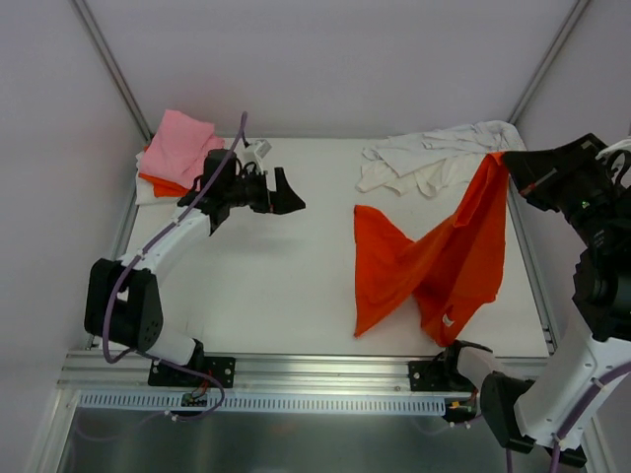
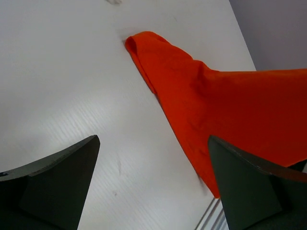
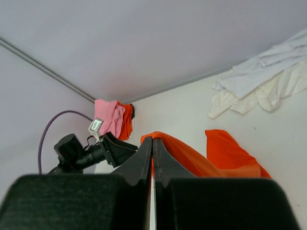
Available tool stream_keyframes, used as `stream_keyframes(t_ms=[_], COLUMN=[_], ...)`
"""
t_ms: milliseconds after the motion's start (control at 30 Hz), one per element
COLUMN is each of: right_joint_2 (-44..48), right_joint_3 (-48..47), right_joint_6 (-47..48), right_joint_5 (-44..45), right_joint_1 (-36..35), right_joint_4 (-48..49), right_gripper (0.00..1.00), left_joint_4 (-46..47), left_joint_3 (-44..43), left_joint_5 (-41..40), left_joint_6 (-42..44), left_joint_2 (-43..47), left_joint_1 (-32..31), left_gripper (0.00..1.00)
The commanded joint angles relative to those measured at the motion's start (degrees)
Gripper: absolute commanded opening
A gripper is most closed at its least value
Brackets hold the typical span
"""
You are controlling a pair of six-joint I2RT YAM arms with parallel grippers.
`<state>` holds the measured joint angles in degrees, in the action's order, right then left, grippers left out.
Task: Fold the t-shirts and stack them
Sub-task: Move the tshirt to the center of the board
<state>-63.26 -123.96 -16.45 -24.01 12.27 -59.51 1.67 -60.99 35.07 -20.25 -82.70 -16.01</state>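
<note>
Right gripper [image 1: 506, 166] is clenched on an edge of the orange t-shirt [image 1: 434, 261], holding it up near 2 o'clock. The rest of the shirt drapes, twisted, onto the table [image 1: 276, 286] toward 4 o'clock. Your left gripper [image 1: 288, 194] hangs near 10 o'clock with its jaws spread wide, holding nothing. Expect the cloth to be light and limp, quick to bunch and unable to keep a shape. Pinch the free corner at the shirt's 9 o'clock side, where it looks thin, so you can stretch it flat. The white t-shirts [image 1: 434, 158] lie heaped at 1 o'clock and the pink t-shirt [image 1: 182, 143] at 11.
</note>
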Motion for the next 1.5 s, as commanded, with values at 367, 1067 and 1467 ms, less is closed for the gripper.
stream_keyframes(t_ms=[367, 1067, 1467], right_joint_2=[7.0, 3.0, -26.5], right_joint_3=[23.0, 39.6, 14.0], right_joint_6=[-1.8, -2.6, -1.3], right_joint_5=[-3.4, -1.2, -4.1], right_joint_1=[0.2, -0.3, -2.5], right_joint_4=[9.1, 24.6, 31.7], right_gripper=[0.0, 0.0, 0.0], left_joint_4=[-9.8, -39.6, -35.0], left_joint_3=[3.6, -4.7, -7.0], left_joint_5=[12.0, 5.4, 4.2], left_joint_6=[-1.1, 11.0, 8.0], left_joint_2=[5.3, -3.9, -4.3], left_joint_1=[-11.3, -22.5, -22.6], left_gripper=[0.99, 0.99, 0.99])
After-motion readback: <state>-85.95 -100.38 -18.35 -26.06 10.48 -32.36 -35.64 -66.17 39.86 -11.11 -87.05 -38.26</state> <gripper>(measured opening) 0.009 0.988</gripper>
